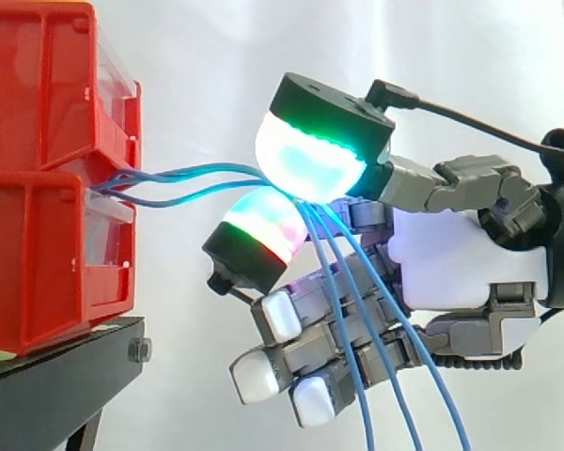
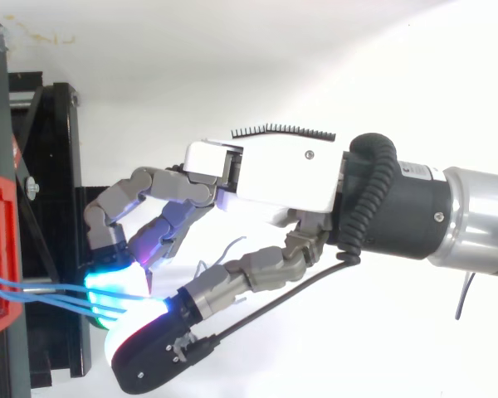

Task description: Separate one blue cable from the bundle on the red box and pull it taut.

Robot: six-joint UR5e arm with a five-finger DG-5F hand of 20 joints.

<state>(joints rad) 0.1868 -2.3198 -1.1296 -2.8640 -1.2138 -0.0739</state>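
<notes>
**Bundle in the pinch, one strand not yet singled out**

At the left, the stacked red bins (image 1: 38, 169) are sitting on the black stand (image 1: 56, 376). The blue cables (image 1: 197, 178) are coming out of the gap between the upper and lower bin. They are running right in a short span that is bowing slightly rather than lying straight. In the top view the same blue cables (image 2: 50, 294) are leaving the red edge and fanning a little toward the glowing pads.

The span ends at the hand (image 1: 451, 254), just right of the bins. The hand is gripping the cables between two fingertips (image 1: 305, 160), a large green-white pad above and a smaller striped pad below. The other fingers are curling underneath and holding nothing. Right of the pinch, three strands are hanging down across those curled fingers and running off the bottom edge.

Judging from this, the grasp is made but the separation is not. All the strands seem to be passing through the same pinch, so one cable has yet to be singled out. With the span sagging, the taut pull away from the bins is also left to do.
</notes>
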